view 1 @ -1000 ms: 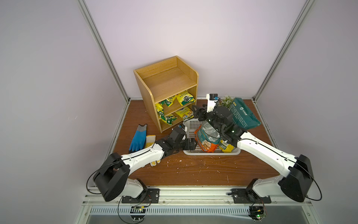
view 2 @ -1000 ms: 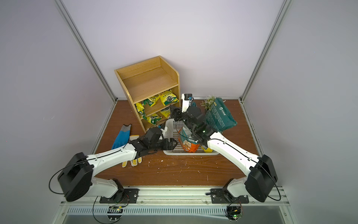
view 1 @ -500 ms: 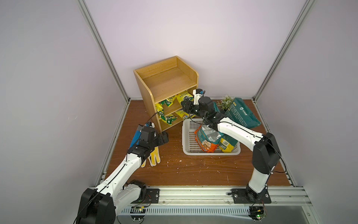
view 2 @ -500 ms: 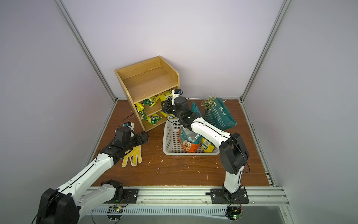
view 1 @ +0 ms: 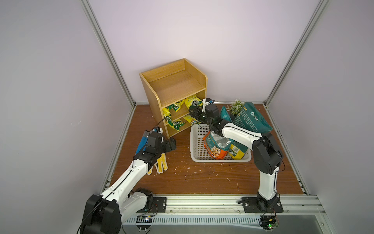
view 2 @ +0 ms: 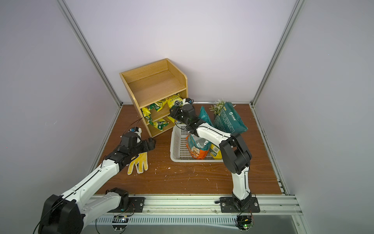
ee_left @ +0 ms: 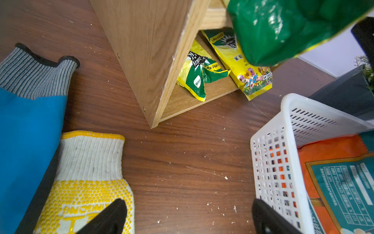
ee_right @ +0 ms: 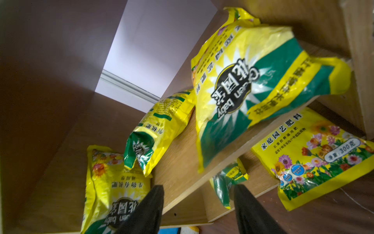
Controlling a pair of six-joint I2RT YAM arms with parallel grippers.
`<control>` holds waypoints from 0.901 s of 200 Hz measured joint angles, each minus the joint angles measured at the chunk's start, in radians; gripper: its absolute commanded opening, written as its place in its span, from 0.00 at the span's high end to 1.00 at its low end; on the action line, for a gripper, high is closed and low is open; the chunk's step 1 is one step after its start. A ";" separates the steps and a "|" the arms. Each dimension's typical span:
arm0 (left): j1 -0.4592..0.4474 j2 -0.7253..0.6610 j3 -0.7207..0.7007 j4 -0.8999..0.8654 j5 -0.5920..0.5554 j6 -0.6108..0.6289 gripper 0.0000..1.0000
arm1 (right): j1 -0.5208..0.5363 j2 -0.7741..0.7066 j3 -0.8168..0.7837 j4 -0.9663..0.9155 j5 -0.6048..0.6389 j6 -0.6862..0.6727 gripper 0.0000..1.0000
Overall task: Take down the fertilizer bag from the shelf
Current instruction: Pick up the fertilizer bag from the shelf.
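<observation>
Brown worktop [view 1: 202, 182] is holding the shelf [view 1: 174, 89]. On its middle tier a yellow fertilizer bag [ee_right: 253, 91] is lying just ahead of the right end effector [ee_right: 197, 188], which is apart and empty. The left end effector [ee_left: 187, 200], also apart, is hovering farther away.

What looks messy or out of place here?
The yellow bags slump crookedly in the shelf, some hanging over the tier edges. Pale crumbs litter the wooden floor, and a yellow-dotted glove lies there.

Dark brown wood-grain tabletop [view 1: 202, 182] bearing, at frame centre, a light-brown wooden three-tier shelf [view 1: 174, 87] with yellow-and-green fertilizer bags [view 1: 193, 102] on its middle and lowest tiers, a white perforated plastic basket [view 1: 195, 141] to its right, and a blue rubber glove [ee_left: 26, 141] beside a yellow-dotted white knit glove [view 1: 160, 165] to its lower left.
</observation>
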 measured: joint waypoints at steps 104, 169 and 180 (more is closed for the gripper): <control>0.001 -0.010 -0.006 0.002 -0.029 0.011 0.00 | -0.029 0.104 0.101 0.038 0.002 0.023 1.00; 0.002 0.027 -0.011 0.003 -0.044 0.018 0.00 | -0.030 -0.069 -0.054 0.017 -0.056 -0.054 1.00; 0.002 0.032 -0.011 0.007 -0.044 0.018 0.00 | -0.030 -0.105 -0.044 -0.028 -0.081 -0.106 1.00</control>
